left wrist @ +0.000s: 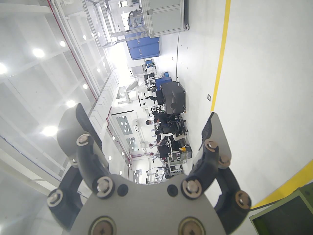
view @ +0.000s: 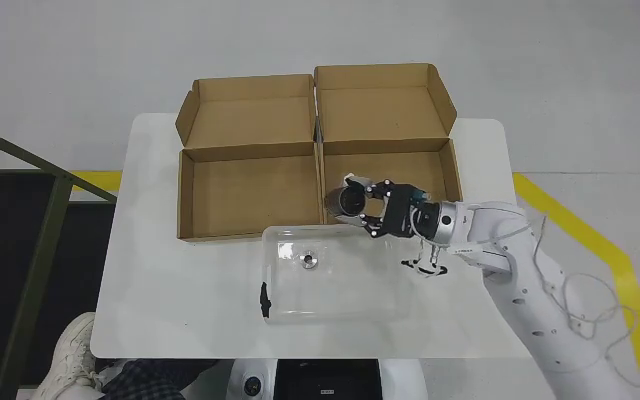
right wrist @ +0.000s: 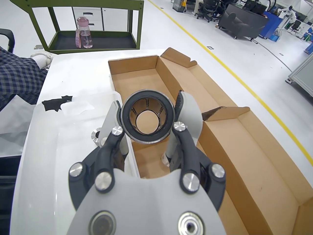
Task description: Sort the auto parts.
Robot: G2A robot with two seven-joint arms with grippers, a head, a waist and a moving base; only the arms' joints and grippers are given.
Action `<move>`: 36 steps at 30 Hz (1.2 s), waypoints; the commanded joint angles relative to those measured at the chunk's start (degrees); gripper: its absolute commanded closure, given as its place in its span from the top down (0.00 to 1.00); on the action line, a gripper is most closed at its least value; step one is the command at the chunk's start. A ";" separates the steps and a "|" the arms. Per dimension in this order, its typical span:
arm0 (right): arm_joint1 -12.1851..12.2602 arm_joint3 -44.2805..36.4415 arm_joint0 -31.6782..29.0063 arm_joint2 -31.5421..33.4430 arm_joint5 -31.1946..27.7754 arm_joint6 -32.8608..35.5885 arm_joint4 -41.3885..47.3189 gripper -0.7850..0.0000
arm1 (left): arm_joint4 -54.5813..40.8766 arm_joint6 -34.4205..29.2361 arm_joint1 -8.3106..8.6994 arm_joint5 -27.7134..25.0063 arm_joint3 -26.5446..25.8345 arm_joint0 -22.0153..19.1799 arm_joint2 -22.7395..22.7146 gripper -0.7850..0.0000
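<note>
My right gripper [view: 352, 202] is shut on a black-rimmed metal bearing sleeve [right wrist: 148, 119], a hollow cylinder held on its side. It hangs over the front left corner of the right cardboard box [view: 400, 175], close to the wall it shares with the left cardboard box [view: 250, 195]. The left box looks empty; a small metal part lies in the right box. In the clear plastic tray [view: 400, 300] in front of them lies a small round metal part [view: 309, 261], and a black flat piece is at the tray's left rim. The left gripper [left wrist: 146, 113] is open, holds nothing and faces away into the room.
The boxes' lids [view: 380, 100] stand open toward the back of the white table [view: 160, 250]. A person's leg in checked trousers [right wrist: 19, 79] sits by the table's left front corner. A green cart [right wrist: 73, 20] stands beyond the table.
</note>
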 commanded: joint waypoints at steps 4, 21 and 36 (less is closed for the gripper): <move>-0.71 1.06 2.45 -3.62 1.01 1.53 -2.02 0.00 | 0.00 0.00 0.00 0.00 0.00 0.00 0.00 1.00; -5.79 14.02 16.21 -17.87 6.50 5.55 -0.19 0.00 | 0.00 0.00 0.00 0.00 0.00 0.00 0.00 1.00; -11.00 24.96 25.10 -27.02 8.19 9.80 2.37 0.00 | 0.00 0.00 0.00 0.00 0.00 0.00 0.00 1.00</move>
